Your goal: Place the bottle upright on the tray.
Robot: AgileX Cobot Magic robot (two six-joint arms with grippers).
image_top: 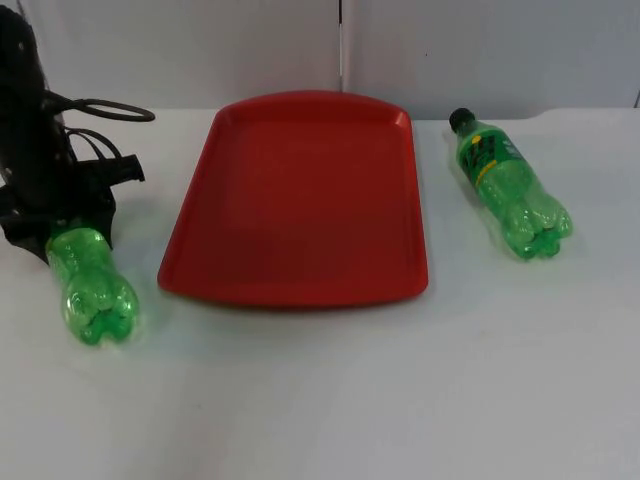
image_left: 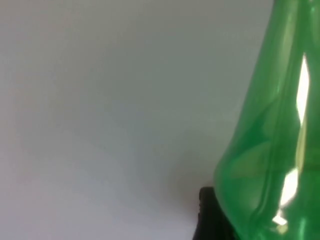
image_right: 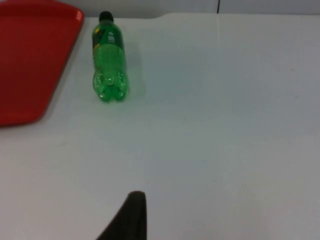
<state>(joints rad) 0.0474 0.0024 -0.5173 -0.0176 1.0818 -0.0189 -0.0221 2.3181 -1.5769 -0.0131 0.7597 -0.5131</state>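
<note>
We see the left end effector (image_top: 62, 222) lowered left of the tray (image_top: 300, 200), grasping a lying bottle (image_top: 92, 285); the right is raised above the table, holding nothing.

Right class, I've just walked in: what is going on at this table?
The left pincer is down on the upper part of a green plastic bottle lying on the white table left of the red plastic tray. A second green bottle with a black cap lies on its side right of the tray. No bottle stands on the tray yet. The right arm waits.

White table (image_top: 330, 400): red tray (image_top: 300, 200), seemingly two bottles (image_top: 512, 185).
</note>
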